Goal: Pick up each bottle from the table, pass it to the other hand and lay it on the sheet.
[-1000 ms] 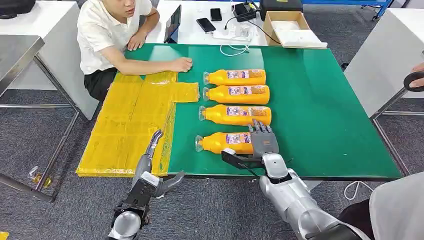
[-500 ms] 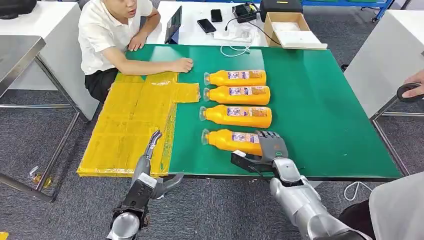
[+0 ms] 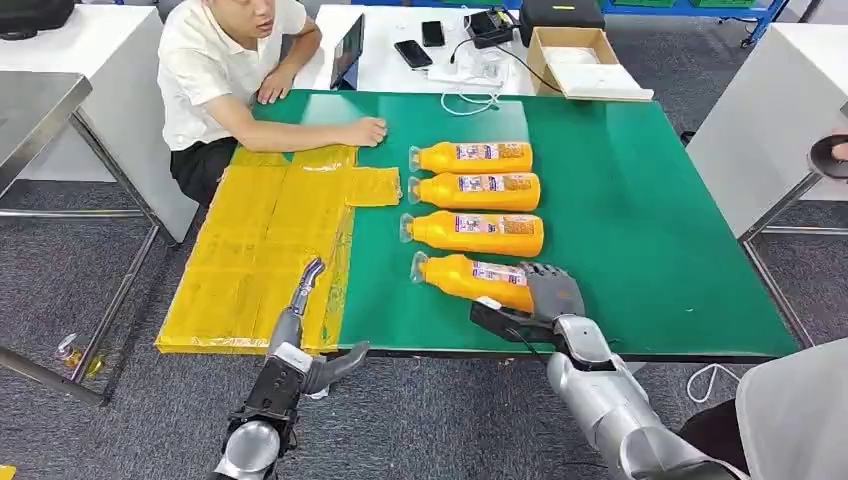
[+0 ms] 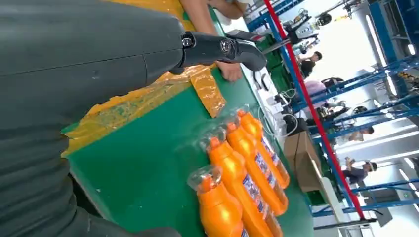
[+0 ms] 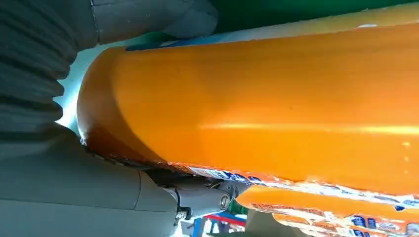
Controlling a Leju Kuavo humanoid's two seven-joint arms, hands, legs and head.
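1. My left hand (image 3: 300, 330) hangs off the near edge of the table (image 3: 660, 230), beside the yellow sheet (image 3: 260, 250), fingers (image 3: 309, 275) apart and holding nothing.
2. My right hand (image 3: 545, 295) grips the base end of the nearest bottle (image 3: 465, 278), fingers (image 3: 548, 272) wrapped over it; the right wrist view shows the orange body pressed against the palm. The bottle lies slanted, cap toward the sheet.
3. Risk, as I judge it: held so near one end, the bottle could tip cap-down or slip on lifting.
4. Swinging it could knock the second bottle (image 3: 470, 231) just beyond.
5. Two more bottles (image 3: 470, 172) lie farther back; a person's hand (image 3: 365, 131) rests near the sheet's far corner, close to the drop zone.
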